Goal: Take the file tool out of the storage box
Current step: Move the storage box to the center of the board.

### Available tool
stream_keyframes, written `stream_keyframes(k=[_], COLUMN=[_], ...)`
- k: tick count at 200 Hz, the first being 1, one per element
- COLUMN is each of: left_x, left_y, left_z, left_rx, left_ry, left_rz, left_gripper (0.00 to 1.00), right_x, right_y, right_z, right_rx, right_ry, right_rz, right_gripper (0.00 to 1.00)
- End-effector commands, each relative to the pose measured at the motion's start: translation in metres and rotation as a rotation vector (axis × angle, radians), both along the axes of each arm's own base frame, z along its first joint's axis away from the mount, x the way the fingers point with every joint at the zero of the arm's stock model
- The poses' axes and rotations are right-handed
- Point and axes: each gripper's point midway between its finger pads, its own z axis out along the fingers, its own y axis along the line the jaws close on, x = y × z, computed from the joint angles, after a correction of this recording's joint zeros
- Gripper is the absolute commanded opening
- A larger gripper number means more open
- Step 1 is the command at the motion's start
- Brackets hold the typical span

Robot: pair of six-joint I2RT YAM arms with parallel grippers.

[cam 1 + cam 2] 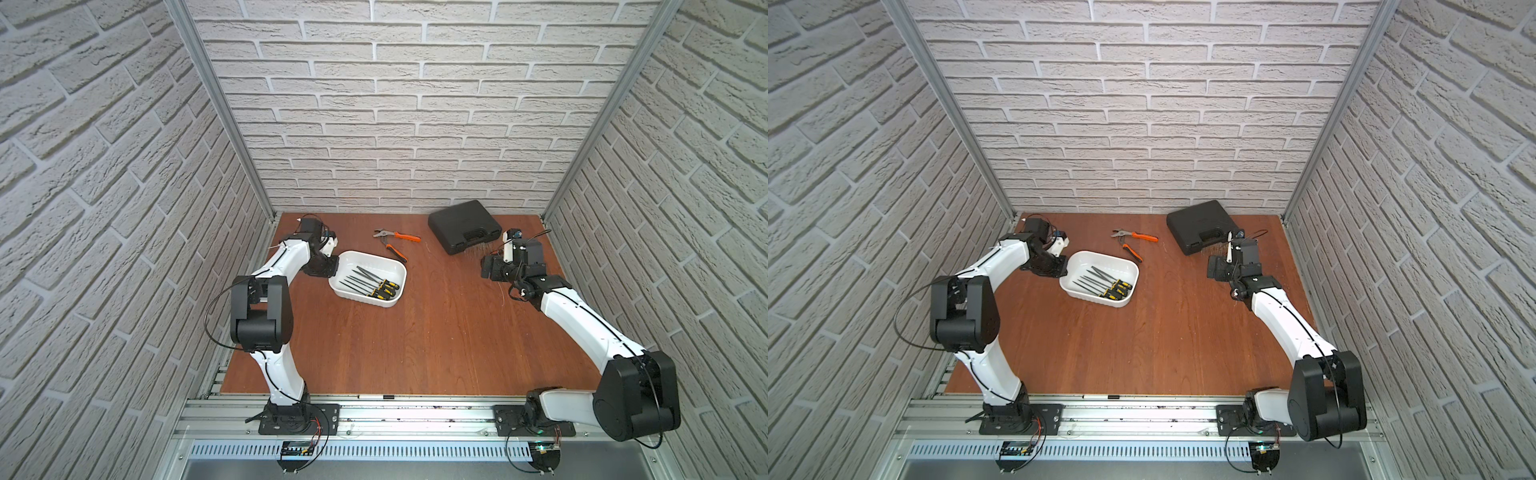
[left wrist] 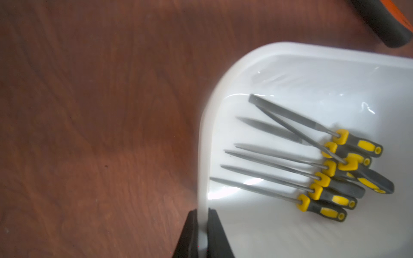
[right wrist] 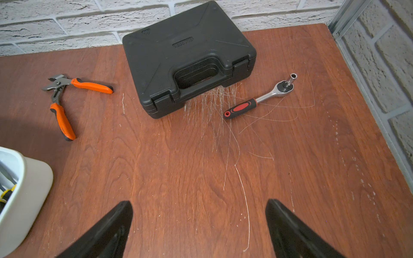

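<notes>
1. My left gripper is clamped tight on the rim of the white plastic rectangular storage box. Only its fingertips show in the left wrist view.
2. The grey metal files with yellow-and-black handles lie inside the box, overlapping, so I can't get a sure count.
3. The right gripper is wide open and holding nothing.
4. The red-and-black ratchet wrench is hidden by the arm in both top views.

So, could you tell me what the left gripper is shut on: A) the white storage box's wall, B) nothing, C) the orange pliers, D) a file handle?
A: the left wrist view shows the left gripper pinching the storage box wall between its jaws, with the files lying loose inside.
</notes>
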Motion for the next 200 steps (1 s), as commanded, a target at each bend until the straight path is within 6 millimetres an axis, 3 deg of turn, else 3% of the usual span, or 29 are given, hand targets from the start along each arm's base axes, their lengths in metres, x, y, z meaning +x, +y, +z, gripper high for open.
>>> stream_keyframes(k=[1,60,112,123,133,146,154,181,188,200], left_x=[0.000,0.001,0.012,0.014,0.017,0.021,0.026,0.046,0.050,0.052], left_y=[-0.025,-0.066,-0.084,-0.086,-0.087,-0.089,-0.088,-0.083,-0.080,-0.074], left_z=[0.009,-0.001,-0.010,-0.011,-0.010,-0.004,0.001,0.043,0.057,0.077], left_rx=[-0.027,-0.042,-0.059,-0.068,-0.072,-0.089,-0.086,-0.171,-0.186,-0.205], left_ry=[-0.025,0.031,0.026,0.017,0.002,-0.030,-0.057,-0.143,-0.166,-0.194], left_rz=[-0.154,-0.413,-0.427,-0.414,-0.397,-0.376,-0.349,-0.219,-0.181,-0.116], left_gripper=[0.00,0.00,0.00,0.07,0.34,0.50,0.73,0.77,0.86,0.86], right_x=[0.004,0.001,0.001,0.000,0.001,0.001,0.001,0.005,0.007,0.010], right_y=[0.013,0.040,0.081,0.096,0.109,0.125,0.134,0.157,0.161,0.170], right_z=[0.005,-0.001,-0.008,-0.008,-0.007,-0.006,-0.006,-0.008,-0.010,-0.011], right_rx=[0.022,0.046,0.076,0.077,0.065,0.043,0.038,0.039,0.039,0.043], right_ry=[-0.023,0.008,0.049,0.060,0.067,0.085,0.097,0.138,0.150,0.171], right_rz=[0.040,0.117,0.232,0.288,0.333,0.388,0.418,0.490,0.501,0.532], right_gripper=[0.97,0.97,0.97,0.96,0.96,0.96,0.96,0.94,0.94,0.93])
